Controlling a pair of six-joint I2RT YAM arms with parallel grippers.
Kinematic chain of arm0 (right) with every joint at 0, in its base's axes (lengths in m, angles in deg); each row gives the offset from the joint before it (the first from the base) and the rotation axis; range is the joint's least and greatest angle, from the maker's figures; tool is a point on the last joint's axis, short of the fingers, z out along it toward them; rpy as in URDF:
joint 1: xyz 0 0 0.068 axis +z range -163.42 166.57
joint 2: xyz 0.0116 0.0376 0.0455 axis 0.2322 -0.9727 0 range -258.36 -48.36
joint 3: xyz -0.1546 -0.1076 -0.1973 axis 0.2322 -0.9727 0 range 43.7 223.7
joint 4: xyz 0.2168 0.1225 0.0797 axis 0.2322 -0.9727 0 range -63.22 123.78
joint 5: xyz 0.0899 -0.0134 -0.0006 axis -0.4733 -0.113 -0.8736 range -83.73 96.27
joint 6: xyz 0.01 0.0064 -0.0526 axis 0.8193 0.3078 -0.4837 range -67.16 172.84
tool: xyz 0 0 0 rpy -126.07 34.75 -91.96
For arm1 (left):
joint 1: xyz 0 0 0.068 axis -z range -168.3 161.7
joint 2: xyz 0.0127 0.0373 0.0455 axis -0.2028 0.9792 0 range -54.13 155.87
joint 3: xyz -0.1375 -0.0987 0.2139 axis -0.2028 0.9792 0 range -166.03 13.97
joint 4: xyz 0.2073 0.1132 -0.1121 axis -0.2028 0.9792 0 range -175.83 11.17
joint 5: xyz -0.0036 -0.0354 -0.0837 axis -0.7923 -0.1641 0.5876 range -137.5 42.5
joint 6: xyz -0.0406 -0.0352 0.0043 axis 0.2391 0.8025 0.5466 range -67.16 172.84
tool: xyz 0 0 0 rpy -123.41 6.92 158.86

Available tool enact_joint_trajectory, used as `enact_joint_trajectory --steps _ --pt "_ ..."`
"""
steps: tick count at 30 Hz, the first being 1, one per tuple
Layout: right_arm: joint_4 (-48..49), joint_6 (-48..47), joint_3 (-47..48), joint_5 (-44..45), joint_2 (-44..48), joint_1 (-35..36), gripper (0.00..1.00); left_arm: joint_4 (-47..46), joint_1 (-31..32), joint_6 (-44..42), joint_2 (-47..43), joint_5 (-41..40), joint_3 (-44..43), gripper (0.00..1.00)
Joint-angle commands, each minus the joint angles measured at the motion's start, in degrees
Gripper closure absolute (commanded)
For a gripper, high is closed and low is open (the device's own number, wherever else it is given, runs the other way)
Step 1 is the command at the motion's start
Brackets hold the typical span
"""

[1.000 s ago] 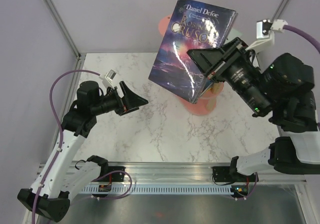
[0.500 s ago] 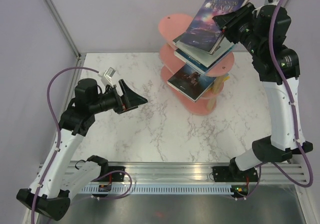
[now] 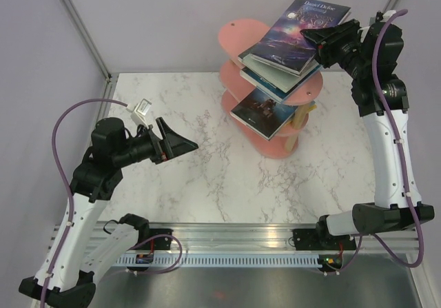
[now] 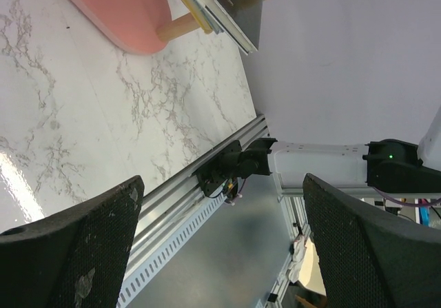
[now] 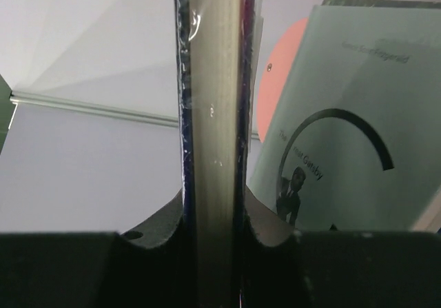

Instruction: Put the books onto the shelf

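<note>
The pink shelf [image 3: 236,30] stands at the back of the marble table. A purple galaxy book [image 3: 298,34] hangs tilted over the shelf's upper tiers, with my right gripper [image 3: 325,40] shut on its right edge. In the right wrist view the book's page edge [image 5: 213,101] is clamped between the jaws of the right gripper [image 5: 213,218], and a pale book with a circle [image 5: 344,136] lies just beside it. Other books sit on the middle tier [image 3: 279,80] and the top tier. My left gripper [image 3: 183,145] hovers open over the table's left half, nothing between its fingers [image 4: 76,253].
The left wrist view shows the shelf's bottom board [image 4: 117,12], book edges [image 4: 220,12] above it, the marble top [image 4: 83,115] and the right arm's base [image 4: 317,167] on the front rail. Purple walls and a metal frame post [image 3: 79,25] close in the table.
My right arm carried the purple book from close to the camera back over the shelf and laid it flatter. The left arm drew back a little to the left.
</note>
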Motion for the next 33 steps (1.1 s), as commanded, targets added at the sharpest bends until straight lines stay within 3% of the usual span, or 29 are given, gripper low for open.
enact_joint_trajectory --steps 1,8,14,21,25,33 --pt "13.39 6.27 -1.22 -1.83 2.51 -1.15 1.0 1.26 -0.46 -2.61 -0.46 -1.16 -0.16 0.02" --pt "14.09 7.41 -3.77 -2.0 2.77 -1.15 1.0 1.44 -0.38 -2.78 -0.64 -1.51 -0.07 0.02" --pt "14.36 6.45 -6.05 -1.75 4.26 -1.32 0.7 1.44 -0.38 -2.96 -0.37 -1.43 0.02 0.02" --pt "14.18 6.09 -9.22 -0.95 6.46 -1.68 0.43 1.44 -0.38 -3.05 -0.46 -1.43 0.11 0.02" --pt "11.47 3.73 -7.82 -0.51 7.6 -1.68 0.06 1.52 -0.47 -3.05 -0.37 -1.43 0.28 0.02" --pt "-6.8 -4.62 2.0 -3.32 3.05 -2.46 0.02 1.52 -0.38 -3.4 0.15 -1.51 0.63 0.02"
